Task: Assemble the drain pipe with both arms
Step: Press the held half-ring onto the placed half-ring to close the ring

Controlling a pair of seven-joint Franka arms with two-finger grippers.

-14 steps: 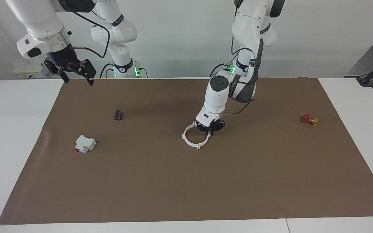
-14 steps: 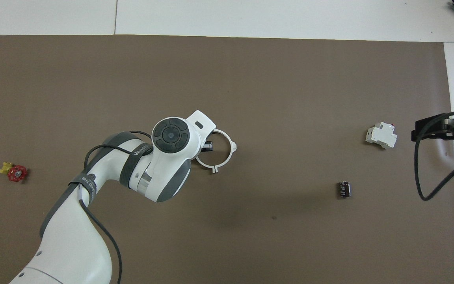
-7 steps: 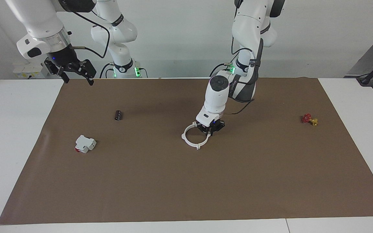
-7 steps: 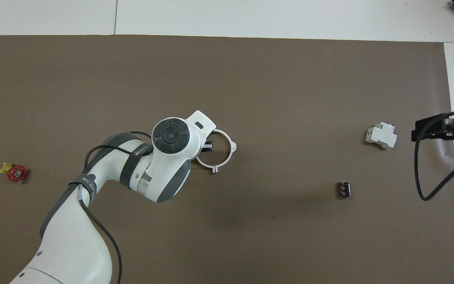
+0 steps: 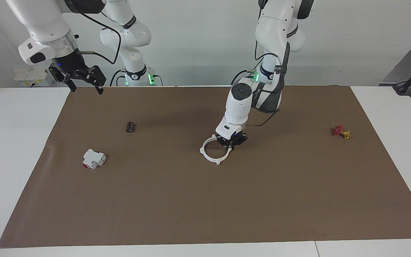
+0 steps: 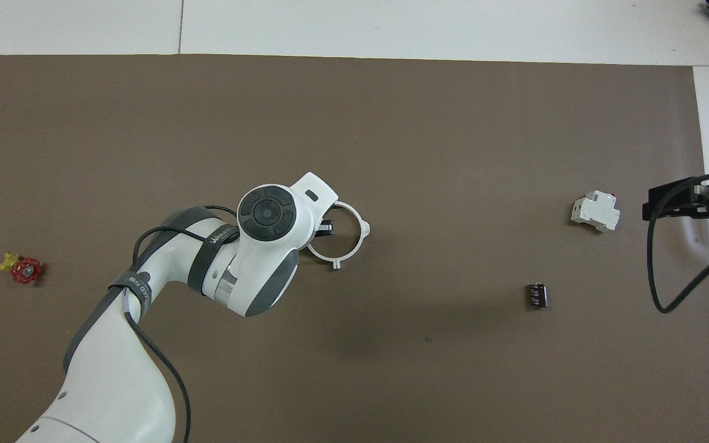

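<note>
The right pincer (image 5: pixel 84 82) waits raised over the worktop (image 5: pixel 13 142) edge at its own arm's end, fingers apart, holding nothing. Farther out, mid-mat, the left pincer (image 5: pixel 231 142) is clamped on the rim of the drain pipe (image 5: pixel 208 157), a white ring on the brown mat (image 5: pixel 227 207).

Hardly any writing can be read from where I stand. The left arm (image 6: pixel 145 344) wears a dark band (image 6: pixel 216 237) round its forearm link with pale lettering on it, sitting at about nine o'clock from the round grey joint cap, but the letters are too small to make out. A second dark band (image 6: pixel 135 286) lower on that arm also carries lettering I cannot read. No other labels or numbers are legible.
</note>
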